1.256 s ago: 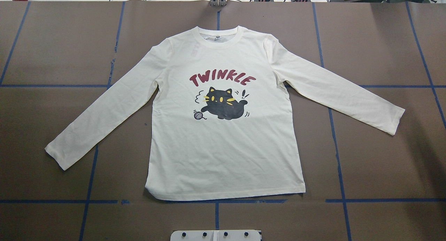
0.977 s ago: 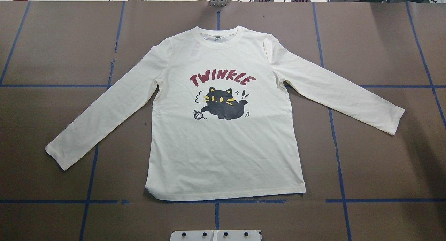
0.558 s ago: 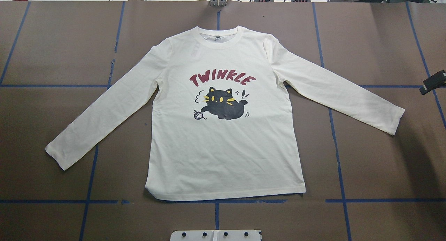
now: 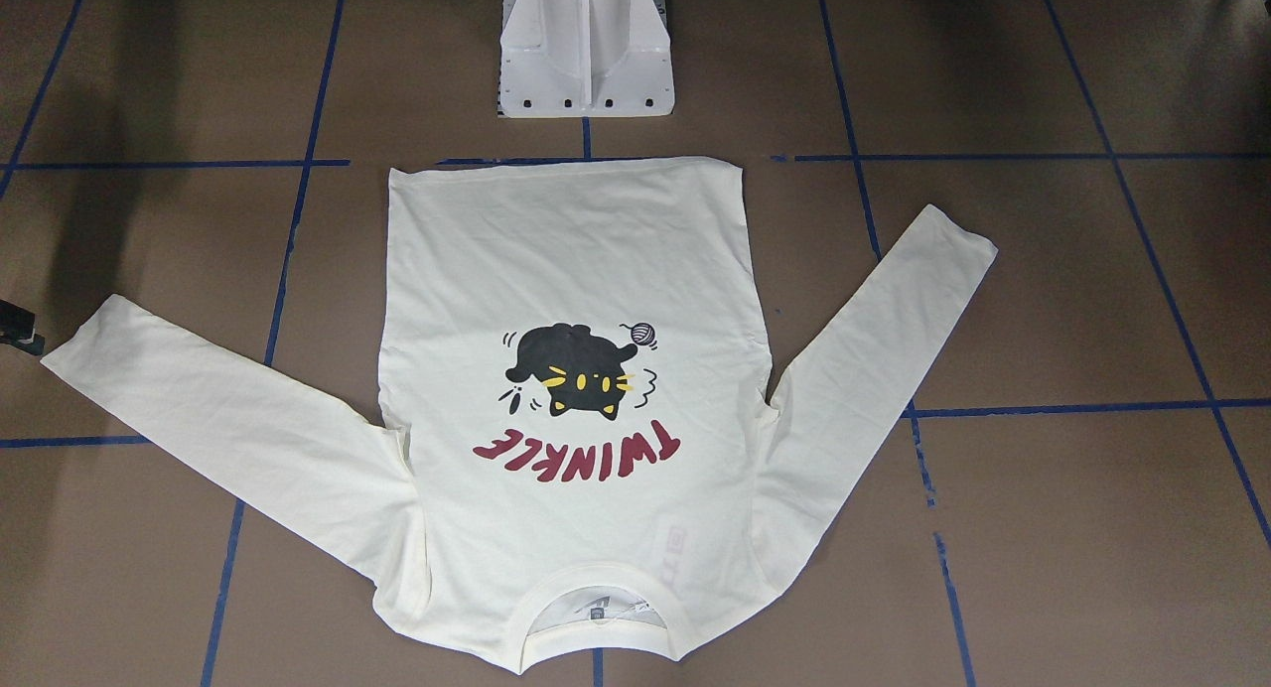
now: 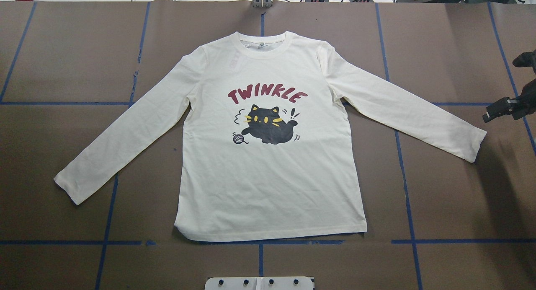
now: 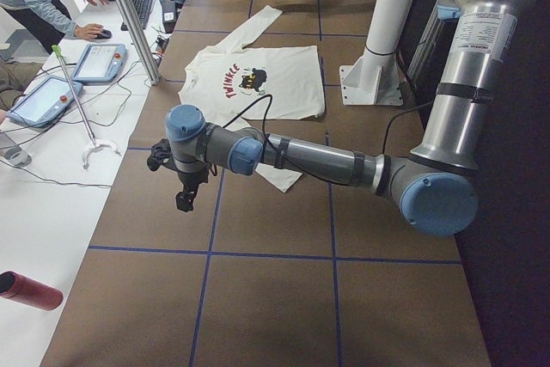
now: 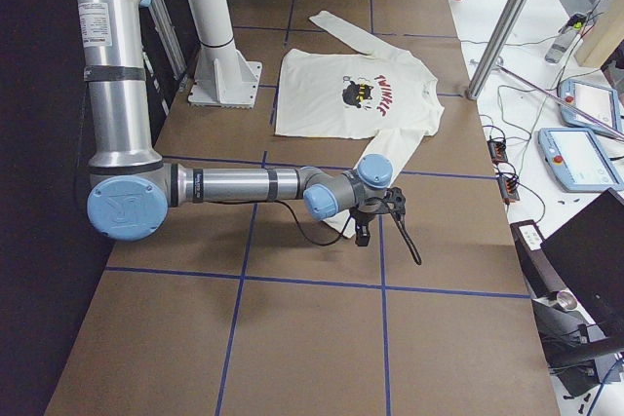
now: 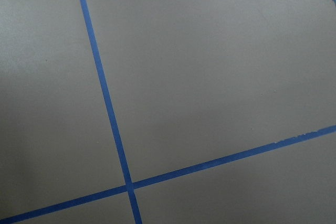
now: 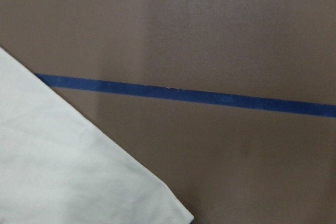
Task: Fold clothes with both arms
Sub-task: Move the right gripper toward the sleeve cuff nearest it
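Right gripper (image 5: 492, 113) has slid further in from the table's (image 5: 63, 51) right edge toward the near cuff (image 5: 473, 145) | empty, jaw gap unreadable | left gripper (image 6: 183, 195) well off its sleeve, gap unreadable | T-shirt (image 5: 268, 185) flat, print up, mid-table | risk: a low approach could bunch the cuff or nip one layer.

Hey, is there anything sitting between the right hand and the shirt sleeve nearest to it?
Nothing visible does. Only bare table lies between the right hand and the nearest cuff of the shirt.
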Robot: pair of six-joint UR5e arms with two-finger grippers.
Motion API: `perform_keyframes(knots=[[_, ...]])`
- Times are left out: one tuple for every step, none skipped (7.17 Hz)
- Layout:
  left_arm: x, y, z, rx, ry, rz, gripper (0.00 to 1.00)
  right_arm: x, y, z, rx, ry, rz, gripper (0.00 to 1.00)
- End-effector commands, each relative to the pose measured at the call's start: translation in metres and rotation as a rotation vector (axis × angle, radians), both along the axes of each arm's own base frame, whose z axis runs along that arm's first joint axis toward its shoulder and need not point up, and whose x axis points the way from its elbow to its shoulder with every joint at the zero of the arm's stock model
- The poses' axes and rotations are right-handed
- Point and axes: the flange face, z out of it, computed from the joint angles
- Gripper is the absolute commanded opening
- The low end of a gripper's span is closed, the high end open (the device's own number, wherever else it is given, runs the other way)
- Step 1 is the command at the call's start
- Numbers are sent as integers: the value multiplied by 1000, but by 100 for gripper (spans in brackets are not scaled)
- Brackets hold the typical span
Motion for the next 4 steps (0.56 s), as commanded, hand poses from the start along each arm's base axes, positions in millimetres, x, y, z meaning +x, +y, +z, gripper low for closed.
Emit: perform_keyframes(knots=[[0, 0, -2, 7, 2, 0, 100, -27, 6, 9, -77, -36, 94, 88], [0, 0, -2, 8, 2, 0, 100, -32, 10, 22, -99, -22, 85, 85], [0, 1, -1, 5, 2, 0, 100, -33, 11, 27, -107, -19, 83, 80], [0, 0, -2, 6, 2, -1, 100, -33, 11, 28, -109, -16, 84, 68]])
